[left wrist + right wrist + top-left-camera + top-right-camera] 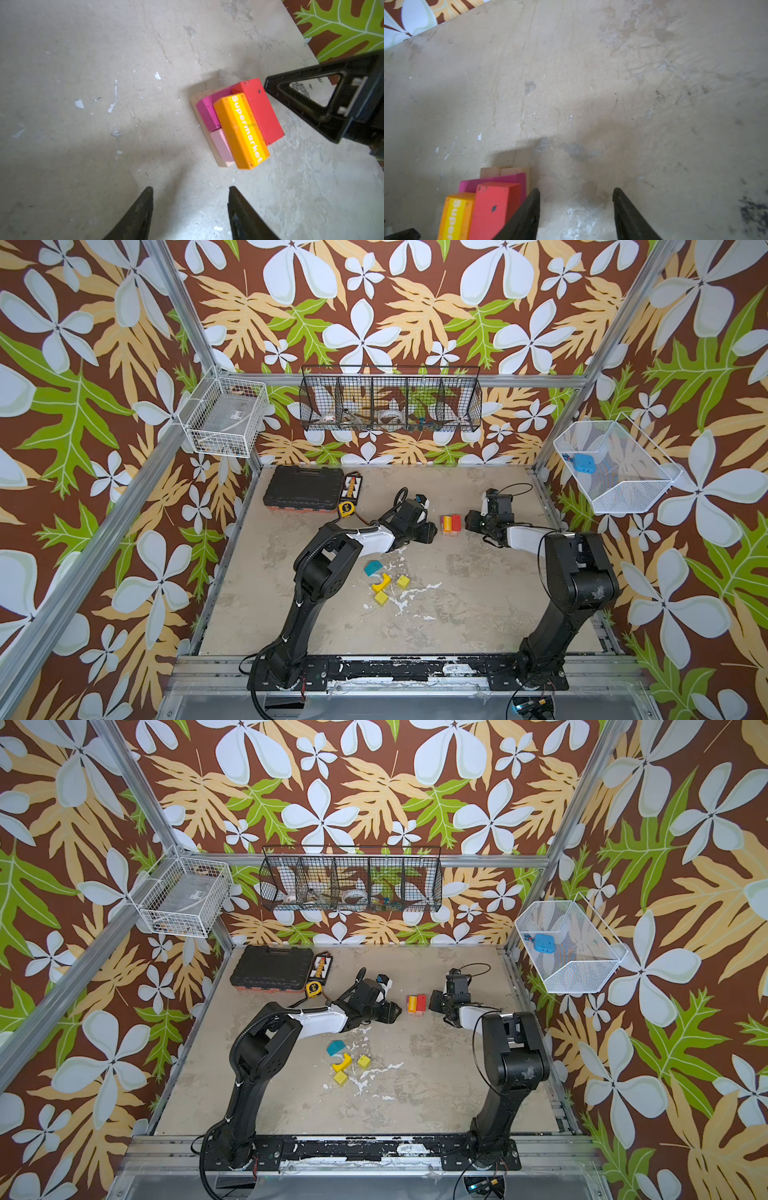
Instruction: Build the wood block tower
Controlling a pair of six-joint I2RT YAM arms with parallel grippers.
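Note:
The tower [451, 525] is a low stack at mid-table. In the left wrist view a tan plank [223, 164] carries a magenta block [207, 112] and a pink block [222, 147], with an orange "Supermarket" block [242, 131] and a red block [261, 110] on top. My left gripper [430, 533] hovers just left of the stack, open and empty [190, 189]. Just right of the stack, my right gripper [471, 523] is open and empty [576, 190], one finger close beside the red block [494, 207]. A teal block [372, 568], a yellow arch [382, 583] and two yellow cubes [403, 581] [380, 598] lie loose nearer the front.
A black tool case [303, 489], a small bit holder [352, 485] and a yellow tape measure [345, 509] sit at the back left. Wire baskets hang on the left wall [226, 416], back wall [390, 404] and right wall [615, 466].

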